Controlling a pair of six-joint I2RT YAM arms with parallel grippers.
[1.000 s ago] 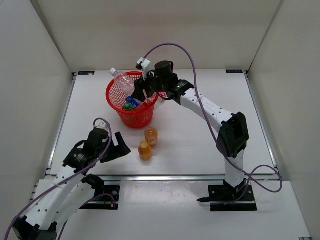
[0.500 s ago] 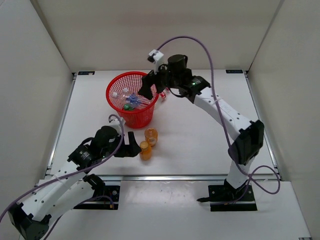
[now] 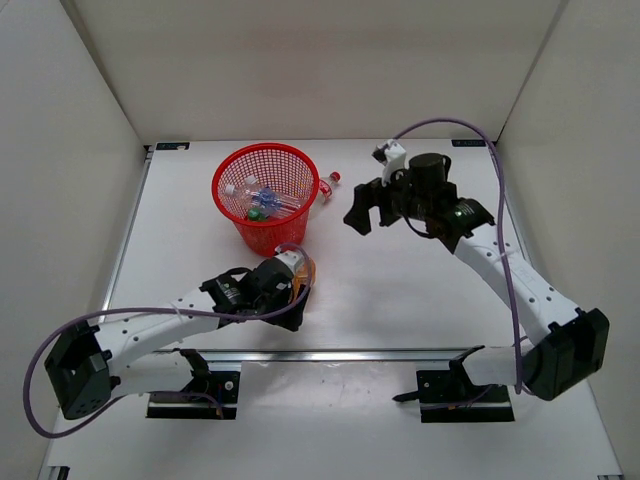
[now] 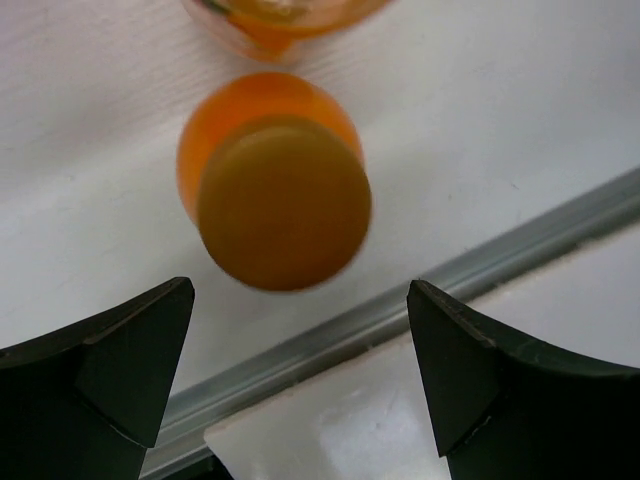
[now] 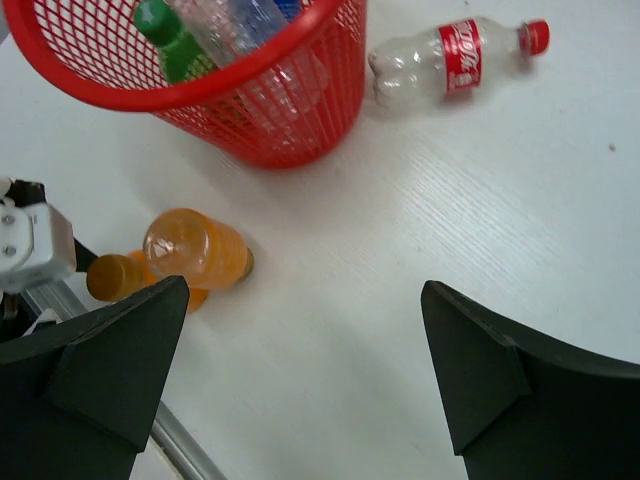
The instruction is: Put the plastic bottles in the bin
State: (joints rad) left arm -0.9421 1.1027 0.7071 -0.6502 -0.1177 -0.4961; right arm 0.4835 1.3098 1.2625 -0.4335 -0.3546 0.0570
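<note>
Three plastic bottles sit outside the bin [image 3: 272,236]: two orange bottles [image 5: 195,248] standing together and a red-capped bottle [image 5: 455,57] lying on the tabletop [image 3: 400,280]. The left pincer [image 4: 300,305] gapes wide, apparently lining up one orange cap; the right pincer [image 5: 305,290] hangs released, empty.

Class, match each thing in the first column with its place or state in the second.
Things:
1. green bottle
2. red-capped bottle
3. orange bottles
4. right gripper

Places or states:
A. lying on the table beside the bin
B. open, holding nothing
C. inside the bin
D. next to the left gripper

Pairs: 1-C, 2-A, 3-D, 4-B
</note>
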